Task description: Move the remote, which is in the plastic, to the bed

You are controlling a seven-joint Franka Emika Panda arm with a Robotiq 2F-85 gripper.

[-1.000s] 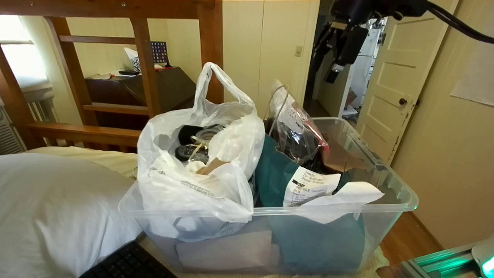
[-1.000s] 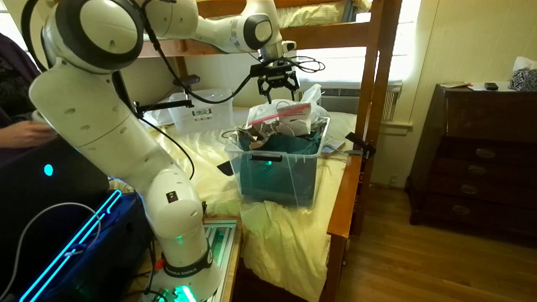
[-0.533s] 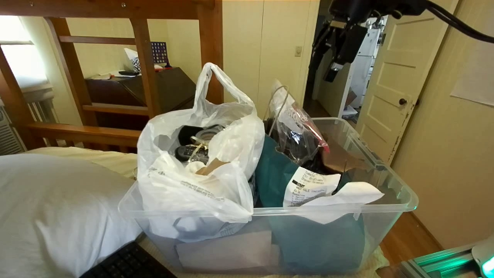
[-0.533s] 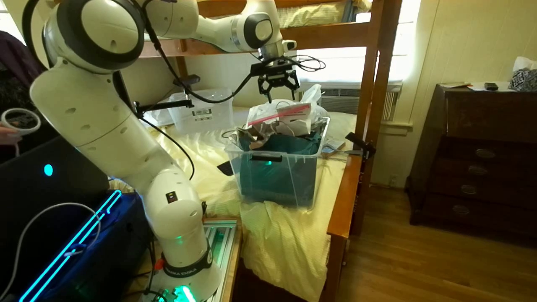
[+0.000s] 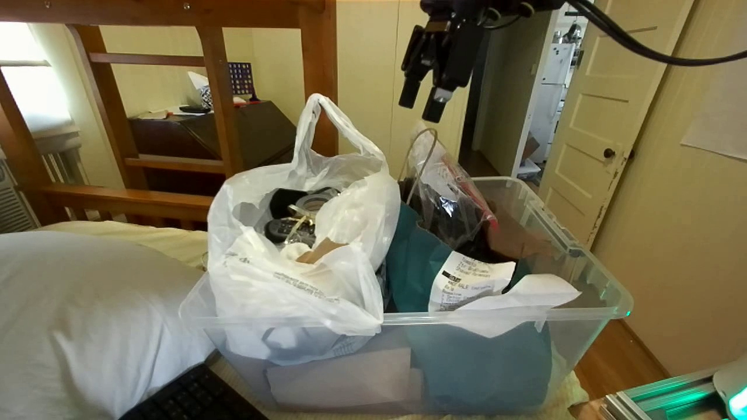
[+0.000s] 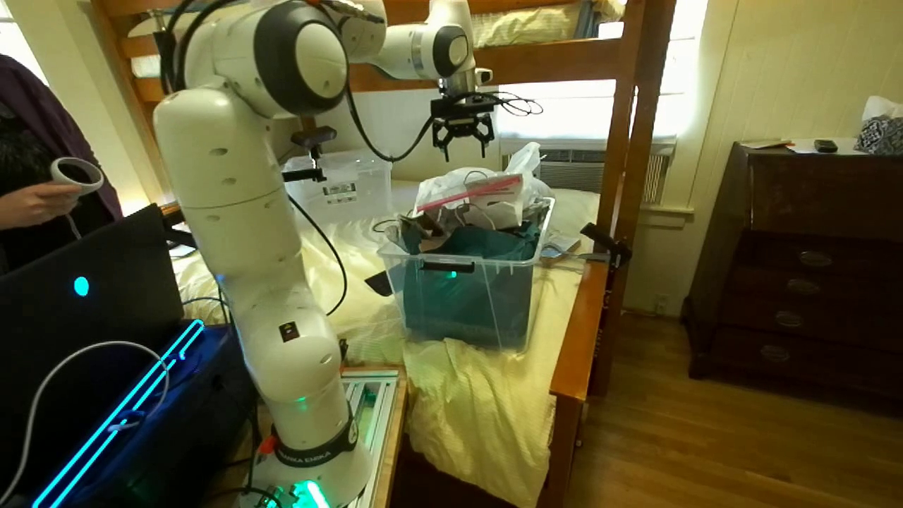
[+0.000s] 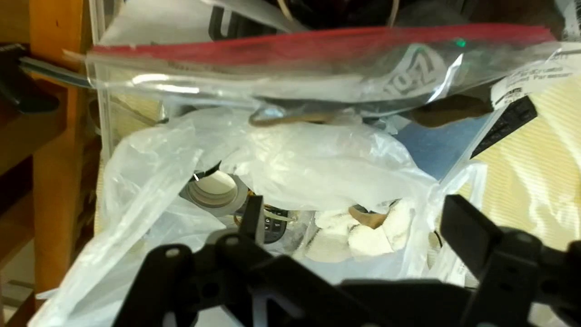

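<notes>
Tool (image 7: 354,213) hangs in the air over the clear bin (image 5: 583,315), spread wide, apart from the plastic bag (image 5: 303,291). Remote (image 7: 275,229) is inside that bag: dark, buttons showing in the wrist view, partly hidden behind the tool. Gray tape roll (image 7: 222,203) just beside it. Plastic bag sits in the bin, mouth open, next to a teal bag (image 5: 417,262); zip bag with red strip (image 7: 295,72) near both. Printed receipt (image 5: 467,283) lies against the teal bag. Bed (image 5: 87,315), puffy white bedding, just beside the bin. Bin stands on a yellow sheet (image 6: 473,409); black keyboard (image 5: 195,396) near it, cut off by the frame edge. Wooden bunk frame (image 5: 320,64) in the background. In an exterior view, a person (image 6: 42,155) holds a white ring-shaped controller (image 6: 90,185).
</notes>
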